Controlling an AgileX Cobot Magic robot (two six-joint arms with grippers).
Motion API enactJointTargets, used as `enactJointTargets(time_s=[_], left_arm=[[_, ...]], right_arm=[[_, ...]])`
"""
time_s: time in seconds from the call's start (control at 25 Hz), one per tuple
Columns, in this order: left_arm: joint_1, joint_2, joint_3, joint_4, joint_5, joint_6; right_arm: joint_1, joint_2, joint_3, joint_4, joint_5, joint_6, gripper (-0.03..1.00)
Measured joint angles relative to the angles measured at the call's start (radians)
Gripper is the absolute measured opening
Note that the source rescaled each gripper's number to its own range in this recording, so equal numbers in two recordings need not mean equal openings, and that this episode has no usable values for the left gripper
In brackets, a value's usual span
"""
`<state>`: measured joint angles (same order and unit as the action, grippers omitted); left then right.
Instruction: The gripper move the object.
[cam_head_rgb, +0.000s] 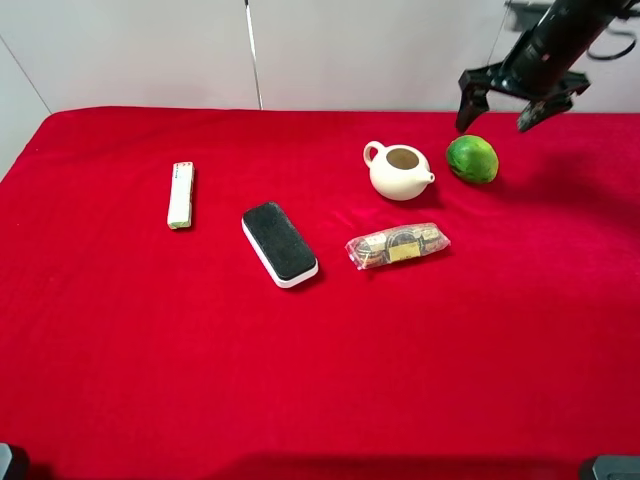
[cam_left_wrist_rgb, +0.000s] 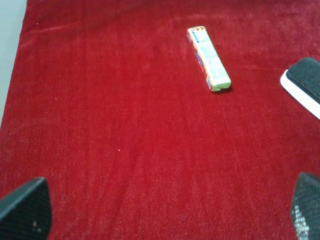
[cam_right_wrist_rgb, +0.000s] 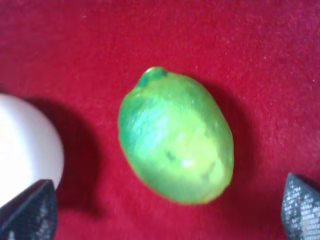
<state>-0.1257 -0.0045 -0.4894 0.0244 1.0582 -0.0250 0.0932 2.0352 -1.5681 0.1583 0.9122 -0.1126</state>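
Note:
The green lime-like fruit (cam_head_rgb: 472, 158) lies on the red cloth just right of the cream teapot (cam_head_rgb: 398, 171). My right gripper (cam_head_rgb: 500, 108) hangs open above and slightly behind the fruit, not touching it. In the right wrist view the fruit (cam_right_wrist_rgb: 176, 136) lies between the two spread fingertips (cam_right_wrist_rgb: 30, 212), with its nub pointing away and the teapot's side (cam_right_wrist_rgb: 25, 145) close by. My left gripper (cam_left_wrist_rgb: 170, 212) is open and empty over bare cloth; it does not show in the exterior high view.
A black-and-white eraser (cam_head_rgb: 280, 243) lies mid-table, a wrapped snack packet (cam_head_rgb: 397, 245) in front of the teapot, and a long candy pack (cam_head_rgb: 180, 194) at the left. The candy pack (cam_left_wrist_rgb: 208, 58) and the eraser's corner (cam_left_wrist_rgb: 304, 84) show in the left wrist view.

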Motion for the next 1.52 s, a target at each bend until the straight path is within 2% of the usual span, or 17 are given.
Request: enactJointTargets(time_s=[0.12,0.56,0.96,1.52], left_arm=[[0.000,0.000,0.000,0.000,0.000,0.000],[0.000,0.000,0.000,0.000,0.000,0.000],[0.000,0.000,0.000,0.000,0.000,0.000],[0.000,0.000,0.000,0.000,0.000,0.000]], right_arm=[[0.000,-0.055,0.000,-0.001,0.068,0.000,0.99],[0.000,-0.227,0.000,-0.017,0.288,0.034,0.99],[0.000,-0.408,0.035,-0.021,0.304,0.044,0.99],[0.000,-0.844,0.393,-0.029,0.306,0.044,0.99]])
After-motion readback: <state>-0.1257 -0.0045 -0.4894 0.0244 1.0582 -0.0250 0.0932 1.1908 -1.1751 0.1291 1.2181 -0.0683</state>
